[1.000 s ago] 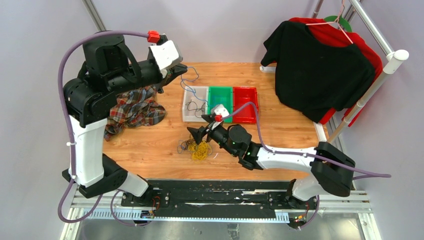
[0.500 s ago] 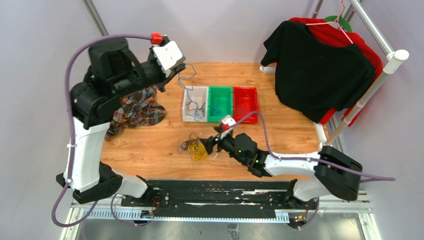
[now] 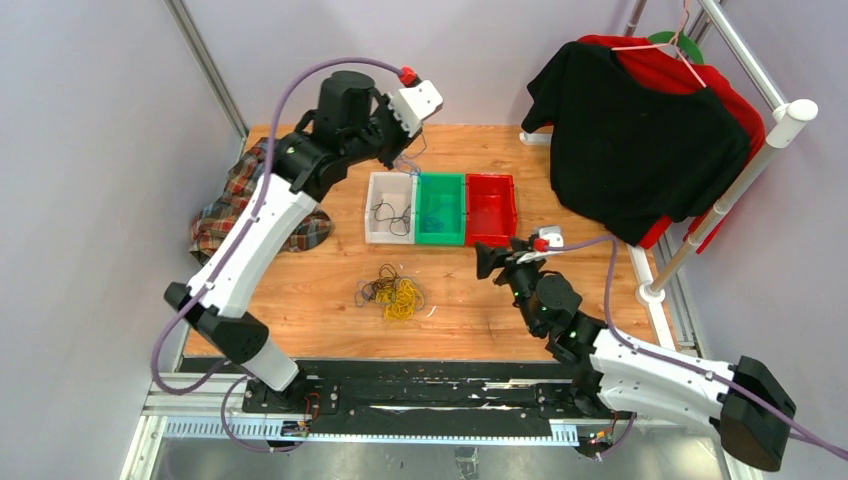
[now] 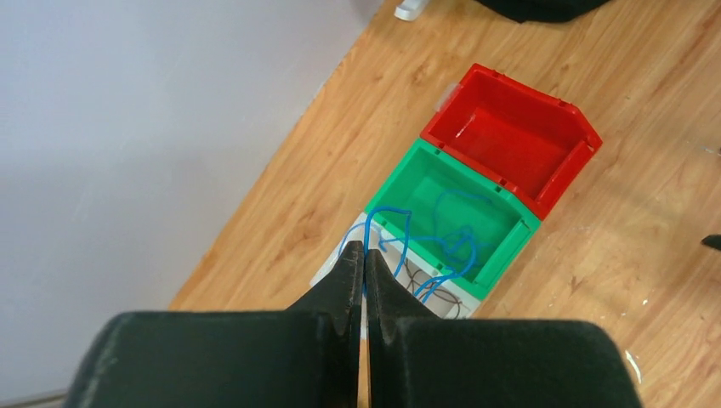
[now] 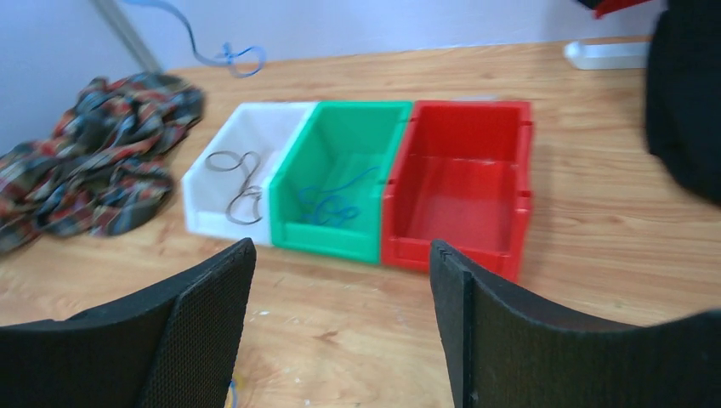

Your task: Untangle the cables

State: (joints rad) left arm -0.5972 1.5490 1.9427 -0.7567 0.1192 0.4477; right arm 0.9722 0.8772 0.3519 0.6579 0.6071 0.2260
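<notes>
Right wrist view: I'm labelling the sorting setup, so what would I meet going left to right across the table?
plaid cloth → white bin → green bin → red bin → black shirt

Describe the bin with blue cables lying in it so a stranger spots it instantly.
On the wooden table, three small bins stand side by side in a row. Take the middle one, the green bin, between the white bin and the red bin. It alone holds blue cables; the white holds dark cables, the red none.
</notes>
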